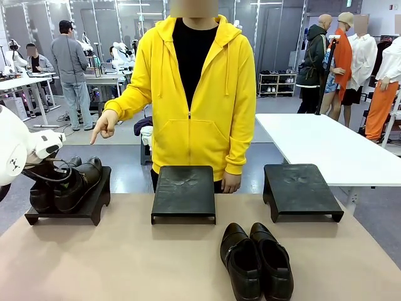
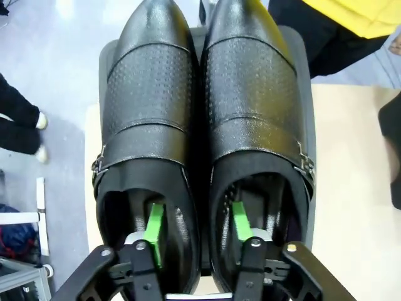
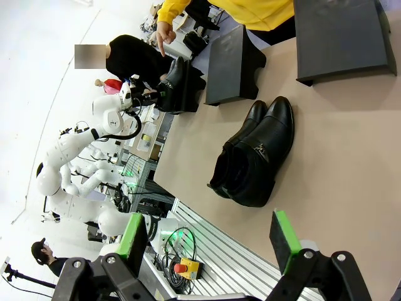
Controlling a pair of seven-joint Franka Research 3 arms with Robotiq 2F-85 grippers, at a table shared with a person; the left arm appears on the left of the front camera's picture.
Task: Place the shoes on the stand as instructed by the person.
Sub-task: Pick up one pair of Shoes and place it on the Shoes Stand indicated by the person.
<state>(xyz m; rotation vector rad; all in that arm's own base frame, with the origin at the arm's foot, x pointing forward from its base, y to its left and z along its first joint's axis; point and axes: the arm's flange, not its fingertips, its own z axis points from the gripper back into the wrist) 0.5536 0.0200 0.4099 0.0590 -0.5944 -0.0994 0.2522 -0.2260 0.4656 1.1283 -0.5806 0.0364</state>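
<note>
Beneath the left gripper (image 2: 197, 224) lies a tan tabletop (image 2: 354, 188), and past its far edge a pale grey floor (image 2: 56, 69) shines with reflected light. The right gripper (image 3: 207, 235) hangs over the same tan surface, with an aluminium frame rail (image 3: 219, 248) just beside its fingers along the table's edge. Well beyond both grippers, a white table (image 1: 326, 147) stands to the right and white desks (image 1: 25, 80) to the left. A low shelf rack (image 1: 277, 83) sits by the far wall, and glazed panels (image 1: 119, 25) rise under strip lights (image 1: 135, 5).
</note>
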